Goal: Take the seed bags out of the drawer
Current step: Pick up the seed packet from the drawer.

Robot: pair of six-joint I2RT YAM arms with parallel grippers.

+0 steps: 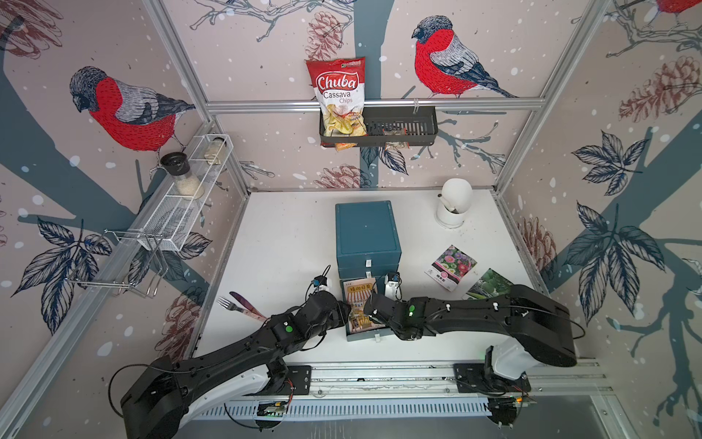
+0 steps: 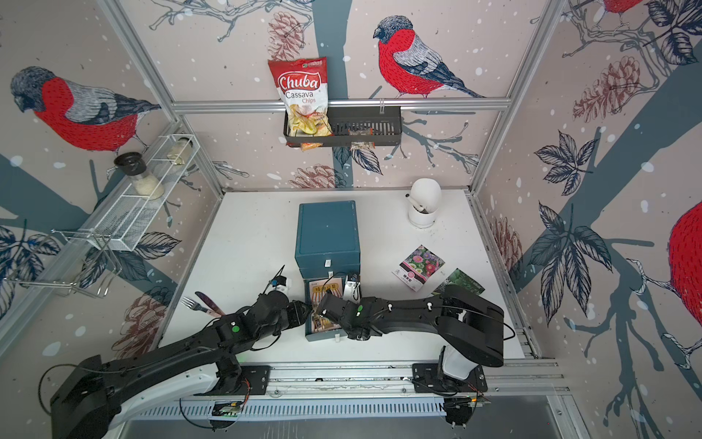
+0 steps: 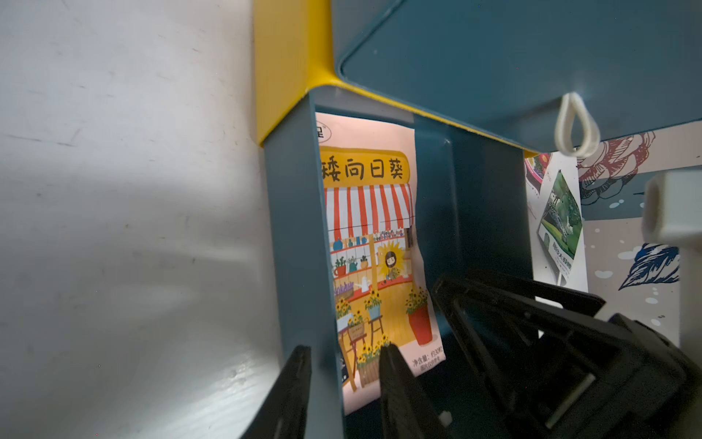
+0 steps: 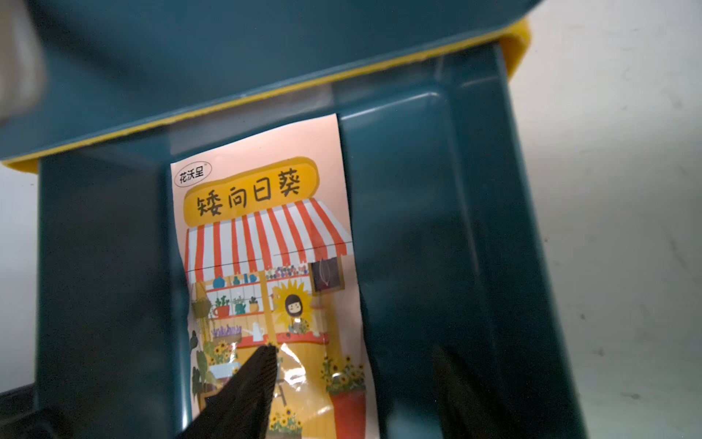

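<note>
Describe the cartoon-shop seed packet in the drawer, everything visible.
The cartoon-shop packet is flat, glossy, pale pink plastic: yellow sign with black Chinese characters, red-and-white striped awning, potted sunflowers. It lies face up on the floor of the open teal drawer, along one side wall, wrinkled near its bottom end. One fingertip of the open right gripper sits over that end; whether it presses is unclear.

"Chuba Cassava Chips" on red pkg [image 1: 336, 95]

Left pincer [image 3: 345, 347] is narrowly parted, right pincer [image 4: 354, 349] spread wide, facing inward.
</note>
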